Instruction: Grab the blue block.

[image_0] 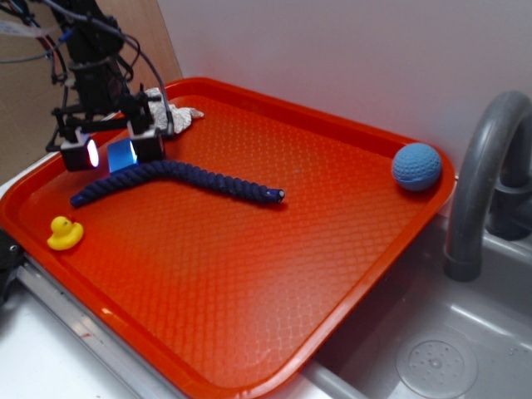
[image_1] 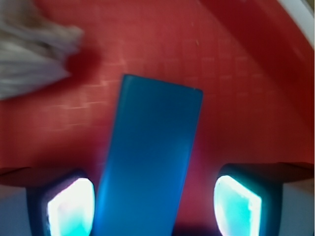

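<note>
The blue block (image_0: 121, 155) stands on the red tray (image_0: 249, 332) near its far left corner, just behind the rope. My gripper (image_0: 116, 153) is lowered over it and open, one finger on each side. From the wrist, the blue block (image_1: 152, 157) fills the middle between the two glowing pads of my gripper (image_1: 152, 209). The left pad (image_1: 71, 206) is almost against the block, while the right pad (image_1: 236, 206) stands apart from it with red tray showing in the gap.
A dark navy braided rope (image_0: 183, 176) lies just in front of the block. A yellow duck (image_0: 64, 233) sits near the tray's left edge, a light-blue dimpled ball (image_0: 416, 166) at the far right corner, and a crumpled grey cloth (image_0: 176, 116) behind the gripper. A grey faucet (image_0: 478, 183) and sink (image_0: 432, 357) are on the right.
</note>
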Robot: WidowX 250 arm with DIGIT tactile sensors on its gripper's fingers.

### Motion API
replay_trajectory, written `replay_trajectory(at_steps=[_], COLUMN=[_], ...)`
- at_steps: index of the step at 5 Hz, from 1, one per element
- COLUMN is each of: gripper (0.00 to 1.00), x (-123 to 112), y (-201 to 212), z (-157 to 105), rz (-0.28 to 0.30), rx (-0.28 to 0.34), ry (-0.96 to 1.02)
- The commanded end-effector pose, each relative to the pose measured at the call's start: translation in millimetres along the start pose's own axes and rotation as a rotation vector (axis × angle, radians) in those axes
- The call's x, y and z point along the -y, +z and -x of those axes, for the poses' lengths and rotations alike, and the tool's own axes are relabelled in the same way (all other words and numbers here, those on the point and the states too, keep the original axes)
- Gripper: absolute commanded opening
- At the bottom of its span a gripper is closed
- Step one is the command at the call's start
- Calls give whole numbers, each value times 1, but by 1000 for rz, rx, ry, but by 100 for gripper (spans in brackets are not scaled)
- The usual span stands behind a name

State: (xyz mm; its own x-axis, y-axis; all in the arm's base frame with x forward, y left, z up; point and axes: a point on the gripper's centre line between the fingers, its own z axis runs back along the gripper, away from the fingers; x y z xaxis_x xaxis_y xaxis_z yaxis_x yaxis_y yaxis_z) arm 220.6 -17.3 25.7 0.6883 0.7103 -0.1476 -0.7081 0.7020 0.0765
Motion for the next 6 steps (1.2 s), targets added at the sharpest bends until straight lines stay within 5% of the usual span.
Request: replay_trajectory(at_steps=[1, 2, 3, 4, 6], gripper=[1, 0, 0, 0, 0], x=[-9, -7, -13, -11, -7], y=[-19, -15, 2, 51, 143], z=[-7, -4, 3, 11, 35], rz=[72, 58, -41, -45, 53], rx=[15, 42, 95, 114, 182], ry=[-58, -88, -167, -333, -645])
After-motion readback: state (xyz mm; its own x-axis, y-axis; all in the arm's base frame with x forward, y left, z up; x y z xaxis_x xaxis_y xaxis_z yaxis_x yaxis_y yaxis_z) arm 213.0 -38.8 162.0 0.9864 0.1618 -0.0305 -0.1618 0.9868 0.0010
